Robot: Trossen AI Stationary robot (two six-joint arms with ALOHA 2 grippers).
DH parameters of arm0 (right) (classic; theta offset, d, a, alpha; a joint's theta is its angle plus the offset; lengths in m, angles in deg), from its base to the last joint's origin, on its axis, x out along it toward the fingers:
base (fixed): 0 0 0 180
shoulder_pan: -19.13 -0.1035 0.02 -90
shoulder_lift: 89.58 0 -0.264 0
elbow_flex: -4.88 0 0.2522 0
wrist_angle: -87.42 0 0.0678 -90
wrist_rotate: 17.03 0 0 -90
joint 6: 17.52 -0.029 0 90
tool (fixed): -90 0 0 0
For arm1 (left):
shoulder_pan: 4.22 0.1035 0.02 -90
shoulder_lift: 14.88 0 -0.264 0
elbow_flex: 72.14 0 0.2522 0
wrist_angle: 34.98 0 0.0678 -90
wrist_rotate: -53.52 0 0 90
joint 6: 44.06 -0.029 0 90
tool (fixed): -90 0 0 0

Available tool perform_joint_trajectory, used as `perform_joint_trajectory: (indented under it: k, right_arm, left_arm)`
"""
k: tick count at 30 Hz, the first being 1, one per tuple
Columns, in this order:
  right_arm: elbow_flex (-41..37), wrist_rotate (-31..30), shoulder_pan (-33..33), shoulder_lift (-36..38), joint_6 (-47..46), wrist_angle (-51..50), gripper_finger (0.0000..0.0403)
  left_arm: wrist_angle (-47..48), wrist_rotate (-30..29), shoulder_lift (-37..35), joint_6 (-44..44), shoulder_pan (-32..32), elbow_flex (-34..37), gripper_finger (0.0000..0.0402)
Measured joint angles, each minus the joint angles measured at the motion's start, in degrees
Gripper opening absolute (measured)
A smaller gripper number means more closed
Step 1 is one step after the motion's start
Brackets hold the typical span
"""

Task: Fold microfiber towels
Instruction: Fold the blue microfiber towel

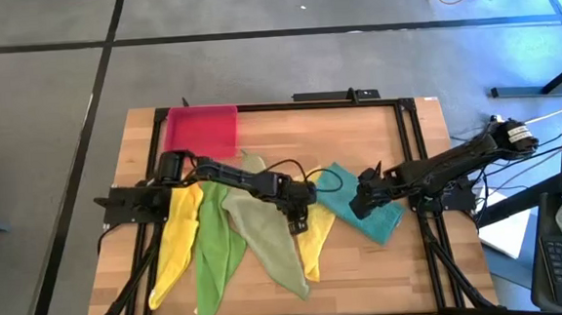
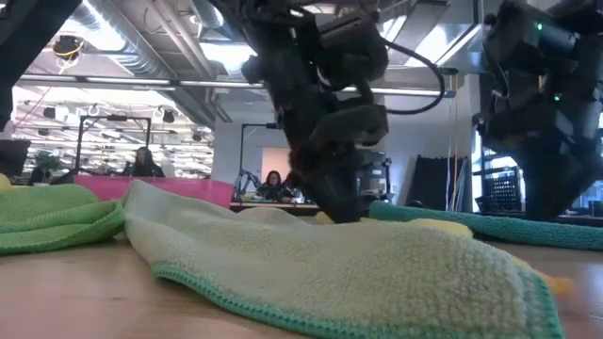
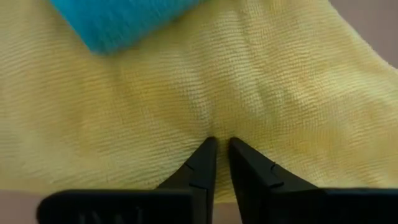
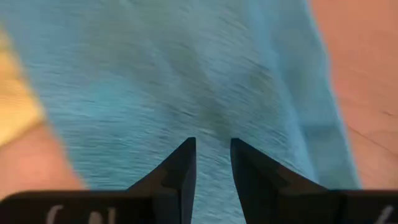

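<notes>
The left arm reaches from its base at the left side of the table across to the middle, bent at the elbow, with the wrist turned down. Its pincer, the left gripper [image 3: 221, 144], presses into a yellow towel [image 3: 261, 81], and the 2 fingers stand nearly together with a fold of this cloth pinched between the tips. The right arm comes in from the right edge, stretched low and long. The right gripper [image 4: 212, 147] sits on the teal towel [image 4: 186, 81]; its fingers are a little apart with the teal cloth bunched between them, so it is grasping this towel.

I count 5 towels on the table. Just under the left gripper lies that yellow towel, and a corner of the teal one overlaps it just beyond the fingertips. Beside the left gripper, toward the left arm's base, lie the pale olive towel [image 1: 271, 238], then the bright green towel [image 1: 213, 250], then a 2nd yellow towel [image 1: 176, 244]. There is 1 pink tray [image 1: 201, 129], behind the left arm.

From the low camera, the olive towel fills the foreground and hides most of the others. The left arm covers the upper part of the pinched yellow towel.
</notes>
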Motion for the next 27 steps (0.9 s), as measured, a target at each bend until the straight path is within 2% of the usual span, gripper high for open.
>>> perform_joint_trajectory:
  k: [9,15,19,27]
  right_arm:
    - [-3.4,0.6,0.0,-0.5,-0.1,6.5,0.0102]
    - [-3.8,0.6,0.0,-0.6,0.2,8.8,0.0102]
    - [-3.8,0.7,0.0,-0.6,0.5,10.3,0.0102]
    - [-3.9,2.3,0.0,-0.7,4.0,11.9,0.0102]
  left_arm:
    - [13.5,-1.1,-1.7,-0.3,-3.7,0.4,0.0043]
    - [27.8,-6.5,-2.9,-2.9,-5.4,1.6,0.0043]
    - [30.7,-6.5,-5.9,-1.7,-6.3,7.5,0.0043]
    - [30.0,-5.6,-17.6,5.6,-8.8,24.6,0.0043]
